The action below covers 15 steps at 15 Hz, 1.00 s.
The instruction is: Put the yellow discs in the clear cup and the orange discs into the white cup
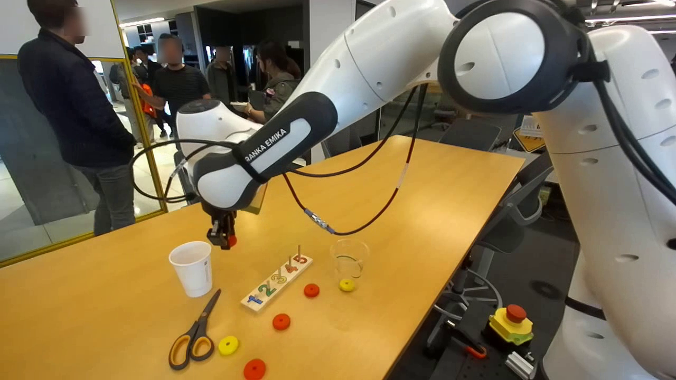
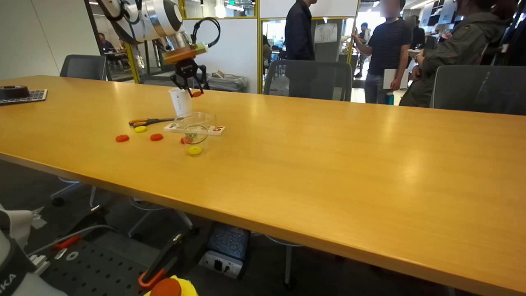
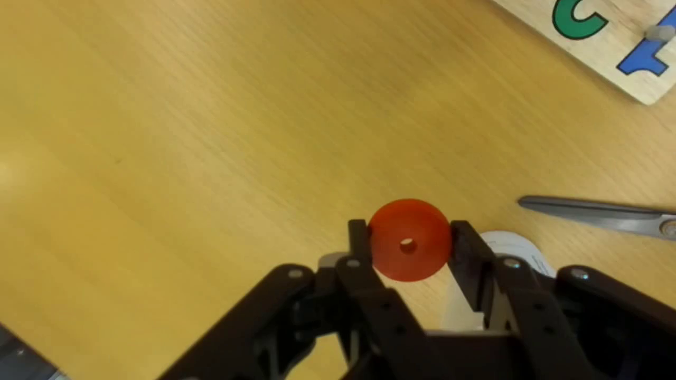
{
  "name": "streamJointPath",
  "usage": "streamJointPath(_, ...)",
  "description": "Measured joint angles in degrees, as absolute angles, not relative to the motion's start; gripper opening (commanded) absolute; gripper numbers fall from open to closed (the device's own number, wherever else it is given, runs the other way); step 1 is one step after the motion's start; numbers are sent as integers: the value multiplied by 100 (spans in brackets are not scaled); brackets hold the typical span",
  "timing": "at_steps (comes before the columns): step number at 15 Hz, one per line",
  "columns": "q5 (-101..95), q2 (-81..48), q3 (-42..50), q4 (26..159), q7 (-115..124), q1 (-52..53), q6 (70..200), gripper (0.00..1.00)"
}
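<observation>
My gripper is shut on an orange disc, gripping it by its edges above the table. In an exterior view the held orange disc hangs beside the rim of the white cup. The wrist view shows the white cup partly hidden behind a finger. The clear cup stands upright with a yellow disc at its bottom in both exterior views. Three orange discs, the nearest to the clear cup, lie on the table. Another yellow disc lies beside the scissors.
A wooden strip with numbers and upright pegs lies between the two cups. Scissors lie with their tips near the white cup. A keyboard sits at the table's far end. People stand beyond the table.
</observation>
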<state>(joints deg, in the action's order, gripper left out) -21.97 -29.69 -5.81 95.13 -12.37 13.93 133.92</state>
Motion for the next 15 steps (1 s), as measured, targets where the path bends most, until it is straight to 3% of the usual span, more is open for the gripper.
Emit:
streamJointPath(6, -2212, -2333, -769, 9707, -798, 1677, 13316, 17)
streamJointPath(15, -1453, -2528, -928, 9852, -861, 1533, 13810, 17)
